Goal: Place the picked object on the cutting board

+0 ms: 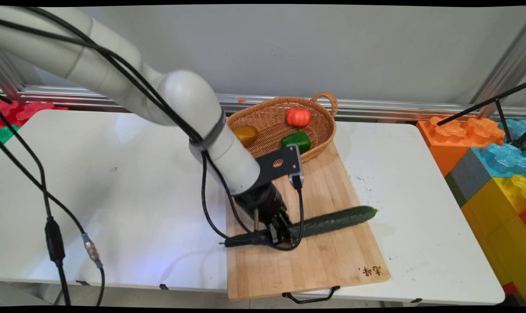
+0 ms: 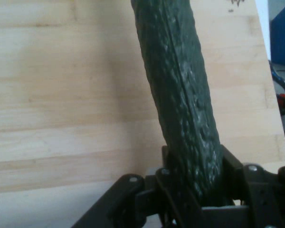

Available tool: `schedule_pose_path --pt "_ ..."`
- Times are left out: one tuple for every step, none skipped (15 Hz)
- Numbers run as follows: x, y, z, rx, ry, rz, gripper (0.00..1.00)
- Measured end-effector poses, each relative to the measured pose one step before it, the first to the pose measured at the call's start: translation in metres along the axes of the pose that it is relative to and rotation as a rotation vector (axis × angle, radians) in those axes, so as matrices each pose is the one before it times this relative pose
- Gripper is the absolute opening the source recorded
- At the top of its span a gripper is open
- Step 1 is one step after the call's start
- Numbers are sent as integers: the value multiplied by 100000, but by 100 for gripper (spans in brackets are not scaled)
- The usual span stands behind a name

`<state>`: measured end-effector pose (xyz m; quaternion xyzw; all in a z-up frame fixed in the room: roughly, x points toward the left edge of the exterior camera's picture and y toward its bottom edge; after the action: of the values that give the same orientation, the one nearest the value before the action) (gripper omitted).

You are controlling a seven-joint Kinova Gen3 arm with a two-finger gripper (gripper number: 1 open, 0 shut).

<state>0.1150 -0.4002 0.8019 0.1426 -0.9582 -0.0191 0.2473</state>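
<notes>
1. Gripper point(image 1: 279, 232) is low over the wooden cutting board point(image 1: 315, 265), near the board's left edge, about midway between its near and far ends.
2. Its fingers point(image 2: 237, 166) are clamped on the cucumber point(image 1: 332, 221). The hand view shows the dark, bumpy cucumber point(image 2: 180, 95) running up between the two fingers, pressed on both sides low in the view.
3. The grasp is nearer the middle of the cucumber than its end; a shorter part sticks out past the fingers toward the board's left edge, and the long remainder stretches toward the board's right edge.
4. The cucumber's free tip reaches just past the board's right edge. Whether the cucumber rests on the wood or is slightly off it, I cannot tell.
5. The cutting board lies on the white desk point(image 1: 115, 182), its near end with a black handle point(image 1: 311, 295) at the desk's near edge, its far end under the basket.
6. A wicker basket point(image 1: 319, 130) sits at the board's far end, near the desk's far edge. Inside: a red tomato point(image 1: 298, 116), a green pepper point(image 1: 296, 140) and a yellow-brown item point(image 1: 246, 134) partly hidden by the arm.
7. Black cables point(image 1: 50, 208) hang from the arm over the desk's left part.
8. Large coloured blocks point(image 1: 493, 161) stand off the desk's right edge.
</notes>
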Motion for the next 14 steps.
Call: schedule_pose_path --pt "-168 33 382 -335 -117 -9 0" --pt "-211 34 504 -403 -108 -55 0" --pt "-117 18 301 -206 -42 -42 0" --pt "-145 9 405 -193 -63 -24 0" --pt "-66 -7 225 -12 30 25 0" --pt "-81 -9 255 -24 5 -39 0" --pt "-48 -5 212 33 72 -49 0" --pt "-15 13 206 -38 140 -66 0" --pt "28 13 98 13 197 -56 100" --pt "39 29 99 -42 205 -105 100" --pt "69 36 48 -36 212 -90 100" --pt "96 38 27 -54 223 -156 100" --pt "64 29 -27 6 146 -138 100" --pt "105 41 -94 2 201 -279 100"
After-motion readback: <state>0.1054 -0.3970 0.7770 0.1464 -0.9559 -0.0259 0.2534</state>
